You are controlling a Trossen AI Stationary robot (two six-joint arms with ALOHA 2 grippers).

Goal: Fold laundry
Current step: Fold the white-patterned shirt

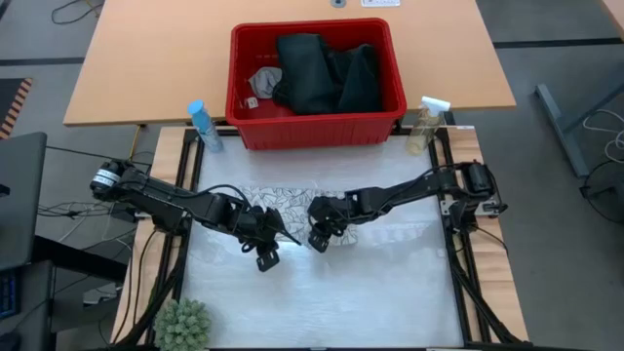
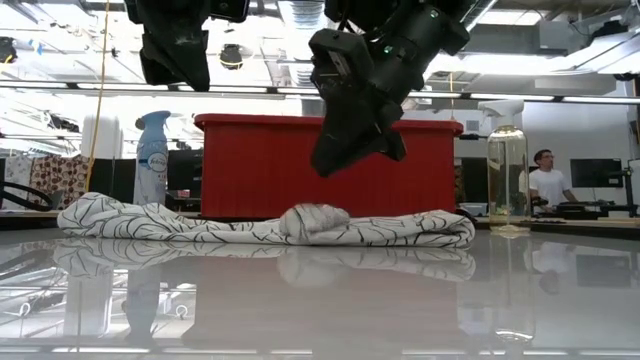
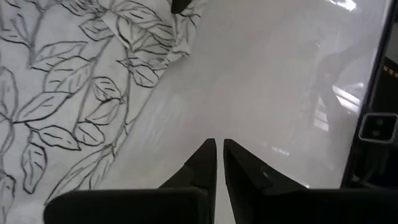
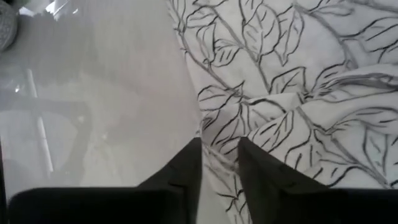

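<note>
The white leaf-print cloth [image 1: 283,200] [image 2: 250,228] lies flat on the table's middle as a long folded strip with a small bump near its centre. My right gripper [image 1: 319,242] [image 2: 335,160] [image 4: 221,149] hangs slanted down above the strip's near edge. It is clear of the cloth [image 4: 298,74], its fingers a little apart with nothing between them. My left gripper [image 1: 265,258] [image 2: 175,80] [image 3: 219,144] is shut and held higher over bare table, just beside the cloth's [image 3: 74,81] near edge. Dark jeans [image 1: 322,73] and a small grey cloth [image 1: 263,80] lie in the red basket [image 1: 317,132].
The red basket stands at the table's far edge, with a blue spray bottle [image 1: 203,125] to its left and a clear one [image 1: 427,122] to its right. A small green plant [image 1: 183,324] sits at the near left corner. A person [image 2: 545,180] sits far behind.
</note>
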